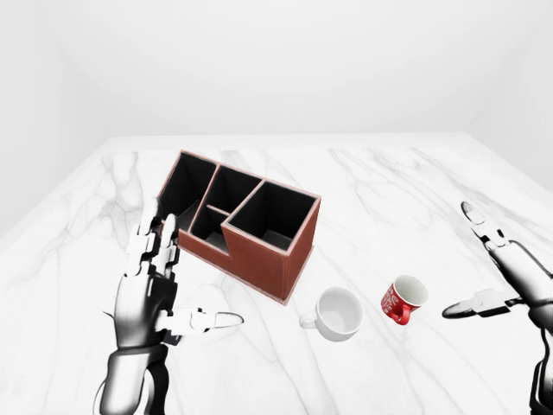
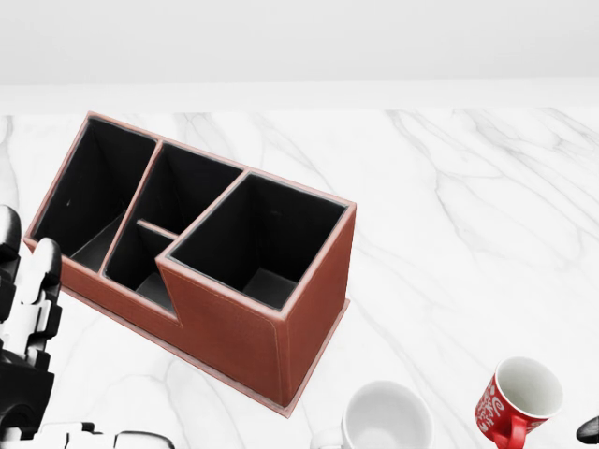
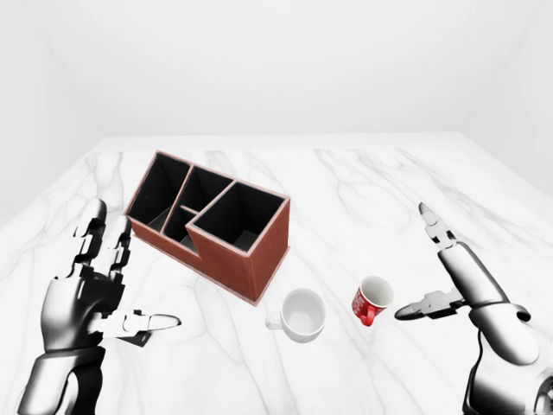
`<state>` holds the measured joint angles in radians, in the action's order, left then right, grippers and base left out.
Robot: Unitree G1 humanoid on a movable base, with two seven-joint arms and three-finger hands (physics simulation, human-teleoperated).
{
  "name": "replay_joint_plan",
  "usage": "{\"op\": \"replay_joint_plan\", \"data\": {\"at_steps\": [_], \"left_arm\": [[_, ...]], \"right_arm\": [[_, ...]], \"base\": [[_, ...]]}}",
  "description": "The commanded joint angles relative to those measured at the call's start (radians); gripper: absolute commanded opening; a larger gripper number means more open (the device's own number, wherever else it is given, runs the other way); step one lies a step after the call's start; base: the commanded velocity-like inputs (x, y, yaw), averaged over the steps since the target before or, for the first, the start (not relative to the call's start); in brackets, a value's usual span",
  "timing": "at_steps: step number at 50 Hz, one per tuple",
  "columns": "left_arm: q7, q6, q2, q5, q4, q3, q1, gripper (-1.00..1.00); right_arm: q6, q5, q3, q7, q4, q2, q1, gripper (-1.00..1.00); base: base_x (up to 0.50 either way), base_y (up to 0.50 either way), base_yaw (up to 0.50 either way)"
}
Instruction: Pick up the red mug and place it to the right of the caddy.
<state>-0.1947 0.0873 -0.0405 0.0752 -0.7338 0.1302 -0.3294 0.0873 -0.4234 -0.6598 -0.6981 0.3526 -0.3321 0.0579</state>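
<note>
One tilted red mug point(image 2: 517, 399), white-lined

Head view's bottom edge cuts off the white mug point(image 2: 386, 426).
</note>
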Motion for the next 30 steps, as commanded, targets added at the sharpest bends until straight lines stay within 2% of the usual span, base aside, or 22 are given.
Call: {"op": "replay_joint_plan", "data": {"at_steps": [1,10,30], "left_arm": [[-0.002,0.0,0.0,0.002,0.002,0.003,0.002,1.0],[-0.005,0.0,-0.001,0.008,-0.006,0.012,0.003,1.0],[-0.006,0.0,-0.003,0.002,-0.006,0.01,0.002,1.0]], "right_arm": [[0.0,-0.066,0.039,0.0,-0.16,-0.034,-0.01,1.0],[0.0,-0.151,0.117,0.0,-0.254,-0.039,-0.016,1.0],[0.0,-0.222,0.142,0.0,-0.33,-0.06,-0.018,1.0]], "base": [[0.0,0.0,0.0],[0.0,0.0,0.0],[0.0,0.0,0.0]]}}
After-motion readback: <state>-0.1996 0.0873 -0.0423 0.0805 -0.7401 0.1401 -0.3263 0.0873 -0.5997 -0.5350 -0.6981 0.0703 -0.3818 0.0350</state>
